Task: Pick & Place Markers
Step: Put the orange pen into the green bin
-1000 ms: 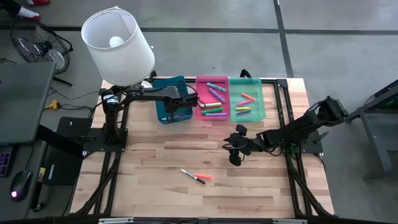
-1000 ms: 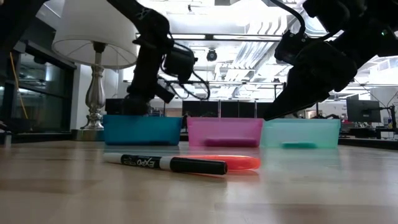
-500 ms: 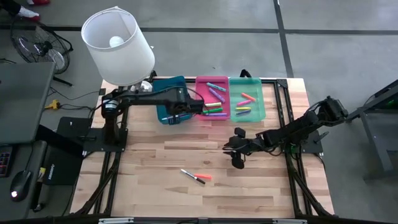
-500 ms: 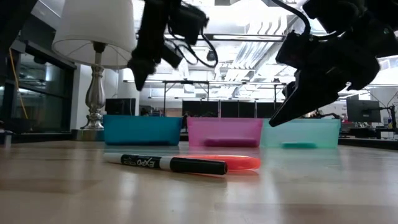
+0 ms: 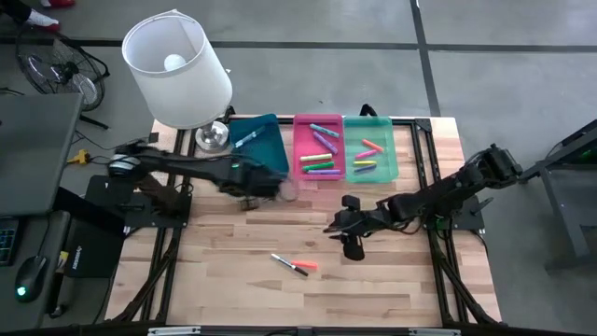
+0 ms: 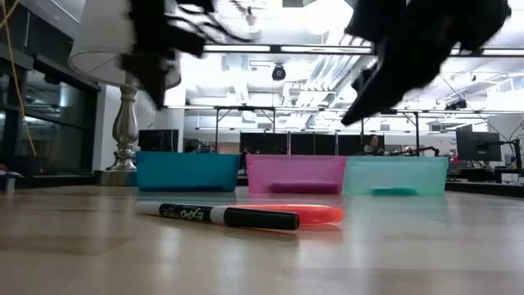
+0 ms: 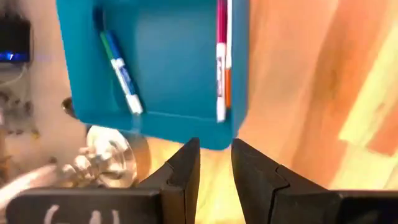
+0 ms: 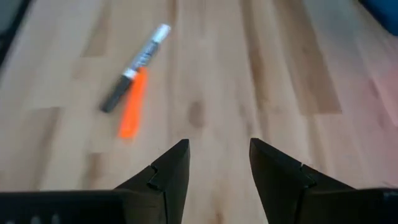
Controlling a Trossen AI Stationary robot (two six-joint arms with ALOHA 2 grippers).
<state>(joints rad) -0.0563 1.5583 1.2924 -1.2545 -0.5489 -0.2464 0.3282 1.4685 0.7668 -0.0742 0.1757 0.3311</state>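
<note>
Two markers lie on the wood near the table's middle: a white-and-black one (image 5: 287, 262) (image 8: 135, 67) and an orange one (image 5: 307, 267) (image 8: 131, 104), side by side and touching. More markers lie in the blue tray (image 5: 256, 140) (image 7: 155, 62), the pink tray (image 5: 319, 147) and the green tray (image 5: 370, 147) at the far edge. My left gripper (image 5: 280, 187) (image 7: 215, 149) hangs just near of the blue tray, open, with nothing between its fingers. My right gripper (image 5: 338, 231) (image 8: 214, 152) hangs open above the table, to the far right of the two loose markers.
A lamp with a white shade (image 5: 177, 70) stands at the far left corner beside the blue tray. Bare wood (image 5: 373, 289) stretches along the near half of the table around the two loose markers.
My left gripper has drawn back from over the blue tray toward the table's near edge and risen, swinging quickly. My right gripper has risen and tipped a little, shifting slightly toward the loose markers. The markers and trays have stayed put.
</note>
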